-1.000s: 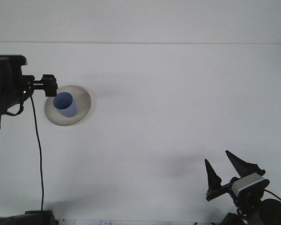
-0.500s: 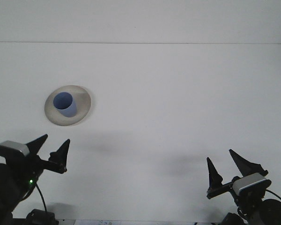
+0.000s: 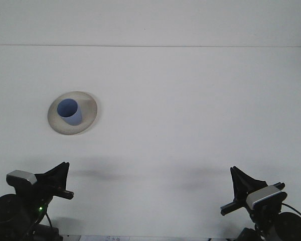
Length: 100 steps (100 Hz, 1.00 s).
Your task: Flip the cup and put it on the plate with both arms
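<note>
A blue cup (image 3: 70, 111) stands upright, mouth up, on a round pale plate (image 3: 90, 106) at the left of the white table. My left gripper (image 3: 65, 165) is low at the front left corner, well short of the plate. Its fingers show as one dark wedge, shut on nothing. At the front right corner my right gripper (image 3: 233, 169) is also shut and holds nothing. Both grippers are far from the cup.
The white table (image 3: 180, 115) runs back to a pale wall; its far edge is a faint line near the top. A black cable hangs by the left arm's base (image 3: 12, 213). The right arm's base (image 3: 283, 226) fills the bottom right corner.
The left arm drew back from beside the plate to the front left corner, leaving the cup on the plate. Both grippers went from open to shut and the left one sank lower.
</note>
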### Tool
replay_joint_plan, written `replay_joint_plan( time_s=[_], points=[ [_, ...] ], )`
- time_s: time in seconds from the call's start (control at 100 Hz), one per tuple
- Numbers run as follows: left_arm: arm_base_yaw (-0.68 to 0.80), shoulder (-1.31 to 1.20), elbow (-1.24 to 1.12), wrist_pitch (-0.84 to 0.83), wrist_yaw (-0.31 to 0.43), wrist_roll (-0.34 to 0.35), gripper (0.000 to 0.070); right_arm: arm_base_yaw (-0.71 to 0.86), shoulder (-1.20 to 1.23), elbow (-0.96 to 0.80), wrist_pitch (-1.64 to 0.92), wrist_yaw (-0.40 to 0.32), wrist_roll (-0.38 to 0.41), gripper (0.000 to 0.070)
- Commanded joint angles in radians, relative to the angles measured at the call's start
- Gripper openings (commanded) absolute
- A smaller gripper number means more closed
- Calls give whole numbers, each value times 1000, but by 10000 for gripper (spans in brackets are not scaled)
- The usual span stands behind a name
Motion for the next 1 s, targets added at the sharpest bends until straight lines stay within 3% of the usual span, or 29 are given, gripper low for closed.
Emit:
replay_joint_plan(
  time_s=[0.0, 0.68, 0.77, 0.87, 0.99],
  points=[
    [-3, 2, 8, 6, 4, 2, 15, 8, 2, 3, 6, -1, 3, 6],
    [-2, 0, 8, 3, 4, 4, 15, 8, 2, 3, 28, 0, 3, 6],
    [8, -10, -2, 21, -5, 135, 15, 8, 2, 3, 28, 0, 3, 6],
    [26, -30, -78, 124, -30, 225, 15, 8, 2, 3, 28, 0, 3, 6],
    [47, -87, -257, 297, -165, 280, 15, 8, 2, 3, 28, 0, 3, 6]
  ],
)
